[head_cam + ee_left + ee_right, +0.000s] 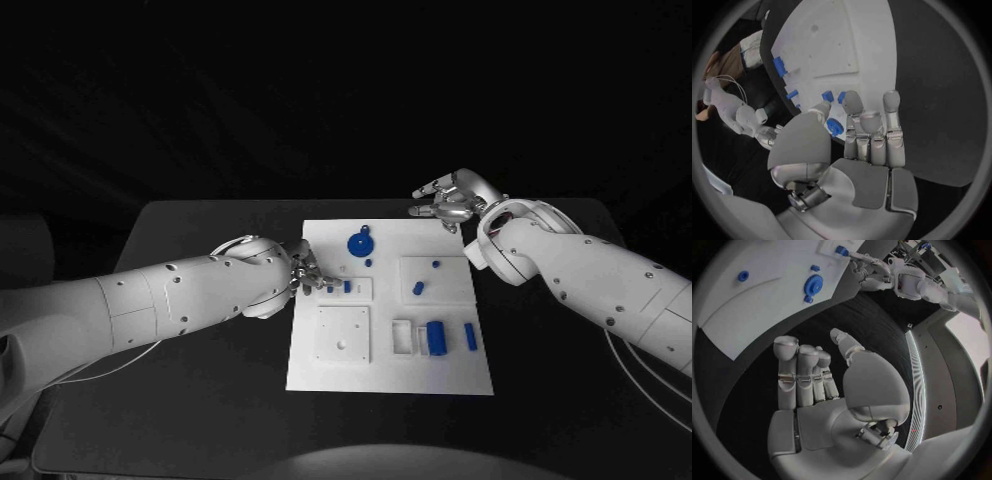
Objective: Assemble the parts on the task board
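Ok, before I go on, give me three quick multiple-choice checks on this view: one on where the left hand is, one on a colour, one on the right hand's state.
1. Where is the left hand?
A. At the left edge of the white board
B. Past the board's far right corner
C. Off the table

2. What colour is the big round part near the board's far edge?
A. Red
B. Yellow
C. Blue

3. What state is the right hand in?
A. Holding a blue part
B. Open, holding nothing
C. Pressed flat on the board

Answers: 1 A, its fingers reach onto the board's left edge beside small blue parts. 2 C, it shows blue against the white board. 3 B, its fingers are apart and bare over the black table.
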Controlling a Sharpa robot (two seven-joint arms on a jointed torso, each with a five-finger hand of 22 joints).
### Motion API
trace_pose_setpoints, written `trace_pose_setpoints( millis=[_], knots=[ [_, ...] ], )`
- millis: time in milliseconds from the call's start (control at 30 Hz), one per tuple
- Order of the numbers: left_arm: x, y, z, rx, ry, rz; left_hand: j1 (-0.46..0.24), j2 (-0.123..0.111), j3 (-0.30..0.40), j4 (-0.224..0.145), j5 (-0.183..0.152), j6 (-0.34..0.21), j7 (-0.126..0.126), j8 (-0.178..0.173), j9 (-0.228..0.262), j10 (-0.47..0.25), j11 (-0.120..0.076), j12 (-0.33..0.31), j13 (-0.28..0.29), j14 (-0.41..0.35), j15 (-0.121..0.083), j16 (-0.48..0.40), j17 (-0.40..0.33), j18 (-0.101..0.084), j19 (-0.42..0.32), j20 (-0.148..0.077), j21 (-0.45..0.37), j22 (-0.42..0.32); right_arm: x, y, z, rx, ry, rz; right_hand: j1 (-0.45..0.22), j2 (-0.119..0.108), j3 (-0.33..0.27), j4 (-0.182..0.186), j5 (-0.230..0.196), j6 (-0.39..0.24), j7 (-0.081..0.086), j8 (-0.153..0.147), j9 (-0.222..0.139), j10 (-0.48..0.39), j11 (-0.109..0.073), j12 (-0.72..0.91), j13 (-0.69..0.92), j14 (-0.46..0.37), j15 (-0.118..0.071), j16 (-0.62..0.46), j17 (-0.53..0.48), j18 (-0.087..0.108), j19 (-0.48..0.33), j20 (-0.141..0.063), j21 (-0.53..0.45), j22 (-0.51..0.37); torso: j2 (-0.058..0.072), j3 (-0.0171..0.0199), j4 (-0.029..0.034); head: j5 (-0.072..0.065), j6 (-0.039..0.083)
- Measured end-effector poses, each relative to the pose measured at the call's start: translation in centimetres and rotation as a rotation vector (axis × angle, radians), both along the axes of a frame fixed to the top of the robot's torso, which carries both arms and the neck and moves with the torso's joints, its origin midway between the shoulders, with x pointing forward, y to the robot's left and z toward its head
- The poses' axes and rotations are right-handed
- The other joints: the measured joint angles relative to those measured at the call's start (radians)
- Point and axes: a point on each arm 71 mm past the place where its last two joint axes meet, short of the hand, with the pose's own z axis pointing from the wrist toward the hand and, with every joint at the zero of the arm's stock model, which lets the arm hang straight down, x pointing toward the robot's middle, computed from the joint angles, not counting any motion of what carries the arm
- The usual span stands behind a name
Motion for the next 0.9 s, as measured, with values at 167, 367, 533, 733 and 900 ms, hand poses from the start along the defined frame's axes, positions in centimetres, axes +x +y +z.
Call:
trace_pose_setpoints(
  millis=[167,367,533,733,900],
  knots=[
    [0.4,-0.1,1.2,-0.048,-0.013,0.020,-0.057,-0.004,-0.008,0.000,0.000,0.000,0.000,-0.015,-0.003,0.000,0.000,0.000,-0.005,-0.004,-0.004,-0.012,-0.008,0.000,-0.004,-0.004,0.000,0.000,0.0,-0.1,0.0,-0.001,0.001,-0.001,0.000,0.000,0.000,0.000,0.000,0.000,0.000,0.000,0.000,0.000,0.000,0.000,0.000,0.000,0.000,0.000,0.000,0.000,0.000,0.000,0.000,0.000,0.000,0.0000,0.0000,-0.001,0.000],
    [1.6,0.2,3.4,-0.140,-0.064,0.059,0.007,0.082,0.049,-0.045,0.014,-0.087,0.041,-0.106,-0.094,-0.005,0.018,-0.088,-0.042,-0.062,0.012,-0.089,-0.059,0.000,-0.037,0.008,-0.045,-0.002,0.0,-0.2,-0.1,-0.002,0.002,-0.004,-0.003,0.003,0.000,0.000,0.000,0.000,0.000,0.000,0.000,0.001,0.001,0.000,-0.001,0.000,0.000,0.000,0.000,0.000,0.000,0.000,0.000,0.000,0.000,0.0000,0.0000,-0.004,0.001],
    [2.9,0.1,5.2,-0.245,-0.127,0.053,0.240,0.225,0.069,-0.343,0.169,-0.157,0.098,-0.174,-0.428,-0.071,0.064,-0.277,-0.121,-0.141,0.061,-0.206,-0.145,0.000,-0.082,0.052,-0.154,-0.066,0.1,-0.3,-0.1,-0.003,0.002,-0.007,-0.004,0.004,0.000,0.000,0.000,0.000,0.000,0.000,0.000,-0.003,0.002,-0.010,-0.007,0.000,0.000,-0.007,-0.003,0.000,0.000,0.000,-0.008,0.000,0.000,0.0013,-0.0001,-0.005,0.003],
    [3.4,-2.1,5.9,-0.326,-0.187,-0.052,0.338,0.224,0.058,-0.449,0.052,-0.192,0.160,-0.181,-0.735,-0.184,0.131,-0.532,-0.295,-0.186,0.104,-0.271,-0.196,0.032,-0.133,0.093,-0.186,-0.044,0.1,-0.3,-0.2,0.001,-0.002,-0.009,-0.004,0.004,0.005,-0.008,0.000,0.000,0.000,0.000,0.000,-0.046,-0.006,-0.243,-0.236,-0.018,-0.011,-0.118,-0.076,0.009,0.000,0.000,-0.143,0.000,0.001,0.0007,-0.0013,-0.007,0.011],
    [3.5,-4.0,6.0,-0.320,-0.250,-0.169,0.327,0.191,-0.001,-0.445,0.002,-0.191,0.159,-0.181,-0.942,-0.201,0.150,-0.591,-0.321,-0.170,0.123,-0.287,-0.226,0.055,-0.117,0.122,-0.213,-0.049,0.2,-0.2,-0.1,0.011,-0.010,-0.011,-0.004,0.004,0.032,-0.015,0.000,0.002,-0.002,0.000,0.000,-0.011,-0.010,-0.430,-0.459,-0.020,-0.013,-0.205,-0.122,0.015,0.000,0.000,-0.276,-0.028,0.002,0.0000,-0.0042,-0.008,0.019]
  ],
)
